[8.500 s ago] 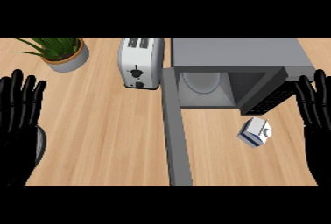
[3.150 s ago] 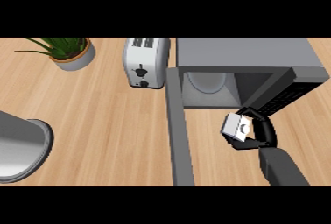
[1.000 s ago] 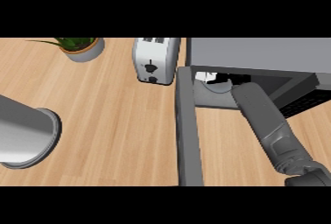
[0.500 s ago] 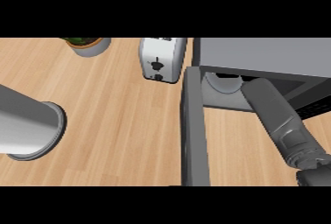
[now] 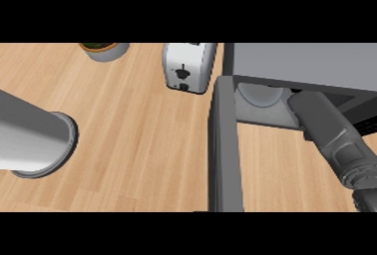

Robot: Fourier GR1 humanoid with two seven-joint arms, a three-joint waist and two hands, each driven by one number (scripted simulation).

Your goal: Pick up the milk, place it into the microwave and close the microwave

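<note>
I saw my right grey forearm [image 5: 335, 137] reaching inside the open grey microwave [image 5: 309, 64], beside its door edge [image 5: 223, 149]; finger state I could not tell.

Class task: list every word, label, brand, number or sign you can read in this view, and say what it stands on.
No readable text anywhere.
Toaster: dark marks on its front, a knob and slot, not letters.
Microwave: plain grey top; no label shows.
The milk is out of sight, so any print on it cannot be read.

We see our right forearm [image 5: 335, 137], a grey ribbed cylinder by the microwave [image 5: 302, 64], and our left forearm [image 5: 29, 134], smooth grey.
</note>
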